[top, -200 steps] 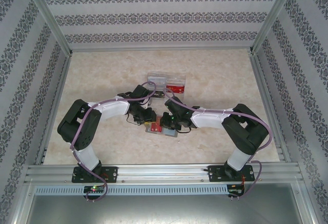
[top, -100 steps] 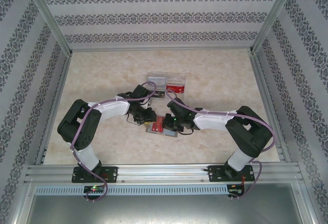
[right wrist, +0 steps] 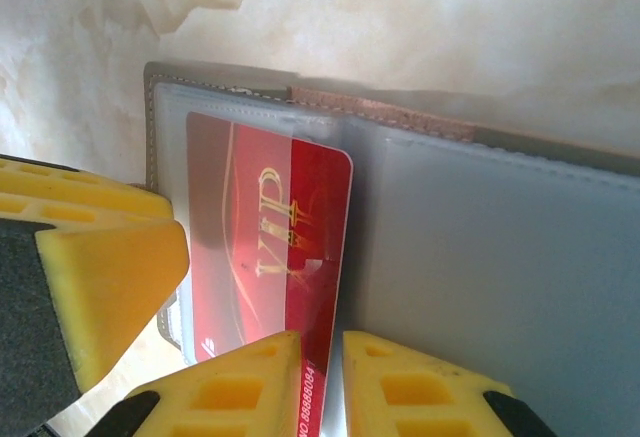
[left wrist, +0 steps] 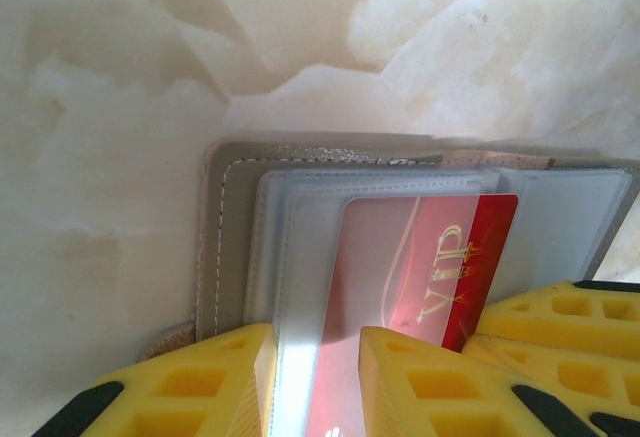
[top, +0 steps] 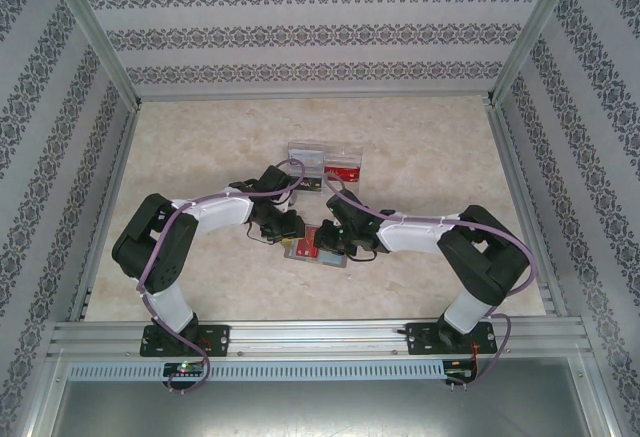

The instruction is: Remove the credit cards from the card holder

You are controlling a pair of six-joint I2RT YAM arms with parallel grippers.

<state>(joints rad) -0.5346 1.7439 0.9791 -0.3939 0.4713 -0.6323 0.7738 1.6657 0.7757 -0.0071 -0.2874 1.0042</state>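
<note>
Right gripper (right wrist: 320, 357) straddles the edge of the red card (right wrist: 270, 237), grip unclear; left gripper (left wrist: 315, 357), jaws apart, seems to press the wallet (left wrist: 225, 237).

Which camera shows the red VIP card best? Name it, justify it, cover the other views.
Right wrist: the red VIP card is large, its gold lettering clear and one edge bare outside the card holder's pocket. Left wrist shows it mostly behind the translucent pocket. Top external shows a tiny red patch.
</note>
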